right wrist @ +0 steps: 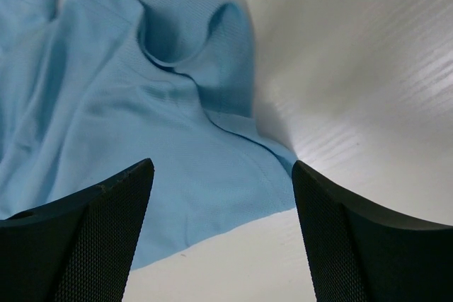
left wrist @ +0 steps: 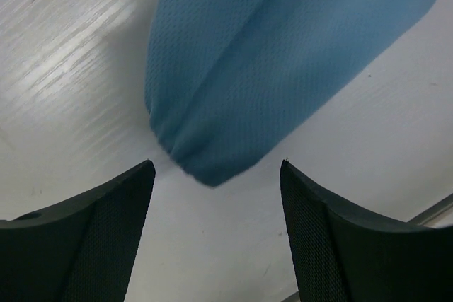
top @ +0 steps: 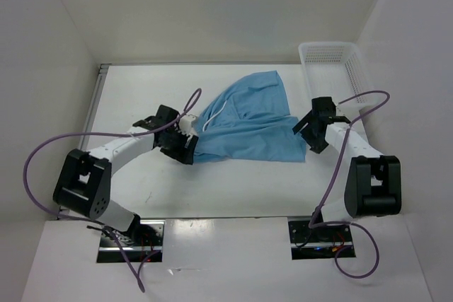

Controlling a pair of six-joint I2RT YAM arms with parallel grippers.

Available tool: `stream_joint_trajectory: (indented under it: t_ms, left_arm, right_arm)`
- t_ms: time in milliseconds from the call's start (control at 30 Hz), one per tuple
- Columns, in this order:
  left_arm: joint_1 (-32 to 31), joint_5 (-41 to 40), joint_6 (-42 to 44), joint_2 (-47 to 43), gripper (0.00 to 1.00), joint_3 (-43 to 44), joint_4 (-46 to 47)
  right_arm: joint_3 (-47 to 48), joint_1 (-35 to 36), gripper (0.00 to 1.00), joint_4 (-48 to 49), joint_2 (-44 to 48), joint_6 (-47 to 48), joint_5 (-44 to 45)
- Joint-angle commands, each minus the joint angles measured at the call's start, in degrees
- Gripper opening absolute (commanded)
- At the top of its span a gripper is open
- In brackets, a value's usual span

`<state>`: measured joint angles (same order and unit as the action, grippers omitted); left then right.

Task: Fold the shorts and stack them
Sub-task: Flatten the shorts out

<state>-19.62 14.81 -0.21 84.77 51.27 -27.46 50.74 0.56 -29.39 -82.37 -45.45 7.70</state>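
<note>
The light blue, thin fabric shorts (top: 248,122) lay rumpled on the white worktop (top: 134,90) between the left pincer (top: 185,136) and right pincer (top: 310,129), both wide open and empty, so grabbing only one layer risked a bunched, crooked fold.

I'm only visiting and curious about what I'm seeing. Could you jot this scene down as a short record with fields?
Garment: light blue shorts, rumpled, not yet folded
Drawstring: white, lying on the shorts' left part
Left pincer: open, a fabric end between its fingers, not gripped
Right pincer: open, over the shorts' right edge
Basket: white mesh, far right corner of the table
</note>
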Motion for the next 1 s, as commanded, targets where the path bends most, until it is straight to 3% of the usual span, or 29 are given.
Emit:
stream_joint_trajectory:
  t_ms: [0,133,267,400,433,500,600,733,967]
  left_arm:
    - [-1.8,-0.8,0.2,3.8,0.78,3.7,3.6]
    - [-1.8,-3.9,0.2,7.6,0.71,5.9,5.0]
    - [-1.8,-5.8,0.2,8.2,0.53,7.7,5.5]
    - [-1.8,-6.5,0.2,8.8,0.3,8.8,6.0]
    - [-1.8,-6.5,0.2,8.8,0.17,8.9,6.0]
    - [-1.8,-8.0,0.2,9.4,0.01,9.5,6.0]
    - [-1.8,-11.2,0.2,9.4,0.0,11.5,5.3]
    - [-1.8,-15.9,0.2,8.0,0.0,13.6,3.9]
    - [-1.8,-13.8,0.2,7.3,0.0,14.1,4.0]
  right_arm:
    - [-1.9,0.1,0.83,0.7,-0.9,-1.7,-0.2]
    - [-4.0,0.8,0.83,-0.5,-1.9,-3.0,-0.2]
    - [-4.0,2.4,0.83,-1.2,-3.1,-3.7,-0.2]
    - [-4.5,4.7,0.82,-2.2,-5.7,-3.7,-1.0]
    - [-4.0,5.2,0.82,-3.5,-6.2,-3.7,-1.0]
    - [-3.4,5.8,0.82,-5.8,-6.9,-3.7,1.0]
    - [-2.1,5.8,0.82,-9.4,-5.3,-3.7,4.8]
    - [-2.3,6.3,0.82,-10.5,-3.3,-4.2,2.5]
    - [-4.5,9.2,0.79,-10.3,-3.9,-6.9,-1.5]
